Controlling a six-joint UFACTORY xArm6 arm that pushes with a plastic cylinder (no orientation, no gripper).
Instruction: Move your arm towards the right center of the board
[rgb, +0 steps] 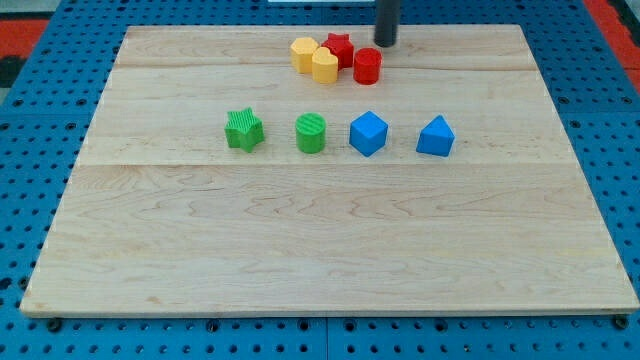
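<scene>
My tip (386, 43) stands near the view's top edge of the wooden board (320, 250), just to the right of and above the red cylinder (367, 66), not touching it. Left of it cluster a red star (340, 48), a yellow block (304, 53) and a second yellow block (325, 66). Below, in a row from left to right, are a green star (244, 130), a green cylinder (311, 133), a blue cube (368, 133) and a blue triangular block (435, 137).
The board lies on a blue pegboard surface (600, 120) that surrounds it on all sides. A red strip (615, 15) shows at the view's top right corner.
</scene>
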